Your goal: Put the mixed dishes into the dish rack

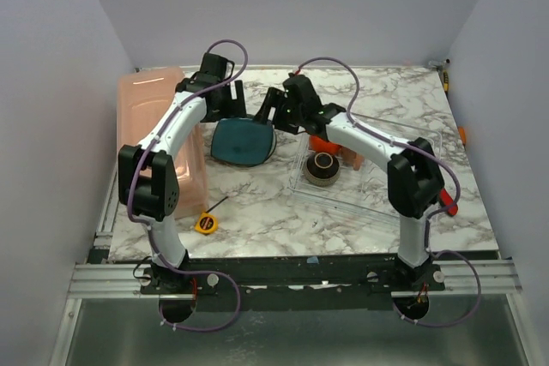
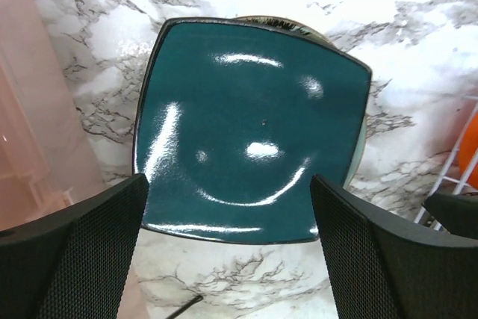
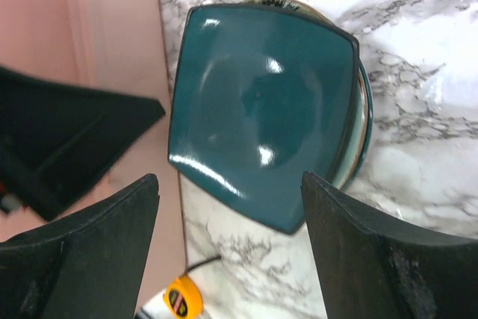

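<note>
Teal plate (image 2: 250, 128) lies directly beneath the left end effector (image 2: 228, 199).

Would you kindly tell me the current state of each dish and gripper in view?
teal plate: lying flat atop a round dish, unheld.
dark brown bowl: upside down in the dish rack.
left gripper: open, above the teal plate.
right gripper: open, above the teal plate.

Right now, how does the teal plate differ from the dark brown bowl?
The teal plate is flat and rounded-square; the dark brown bowl is round and deeper, with a tan foot ring. The plate lies outside the dish rack; the bowl sits inside it. The plate faces up; the bowl faces down.
</note>
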`<action>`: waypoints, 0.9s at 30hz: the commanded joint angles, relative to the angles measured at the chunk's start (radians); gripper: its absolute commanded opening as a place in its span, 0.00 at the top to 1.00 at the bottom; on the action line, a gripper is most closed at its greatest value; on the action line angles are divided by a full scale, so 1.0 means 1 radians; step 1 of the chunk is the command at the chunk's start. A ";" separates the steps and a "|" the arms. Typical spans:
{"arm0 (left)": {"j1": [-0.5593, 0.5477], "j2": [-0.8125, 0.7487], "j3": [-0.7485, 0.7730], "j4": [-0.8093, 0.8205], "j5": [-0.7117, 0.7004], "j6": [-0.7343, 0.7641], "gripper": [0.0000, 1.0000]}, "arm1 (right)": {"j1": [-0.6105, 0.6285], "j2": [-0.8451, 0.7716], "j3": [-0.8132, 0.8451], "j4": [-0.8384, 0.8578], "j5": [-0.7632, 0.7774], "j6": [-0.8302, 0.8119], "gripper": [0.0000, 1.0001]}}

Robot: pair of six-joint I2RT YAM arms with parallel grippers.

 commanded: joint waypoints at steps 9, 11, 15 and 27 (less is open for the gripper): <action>-0.003 0.073 -0.040 -0.030 -0.050 0.020 0.36 | 0.050 0.174 0.140 -0.187 0.225 0.092 0.20; -0.003 0.094 -0.043 -0.026 -0.057 0.010 0.47 | 0.050 0.186 0.139 -0.187 0.214 0.090 0.21; -0.003 0.143 0.006 -0.066 -0.064 0.003 0.59 | 0.052 0.210 0.129 -0.174 0.201 0.090 0.27; -0.005 0.163 0.018 -0.078 -0.034 0.002 0.61 | 0.049 0.320 0.281 -0.173 0.281 -0.155 0.16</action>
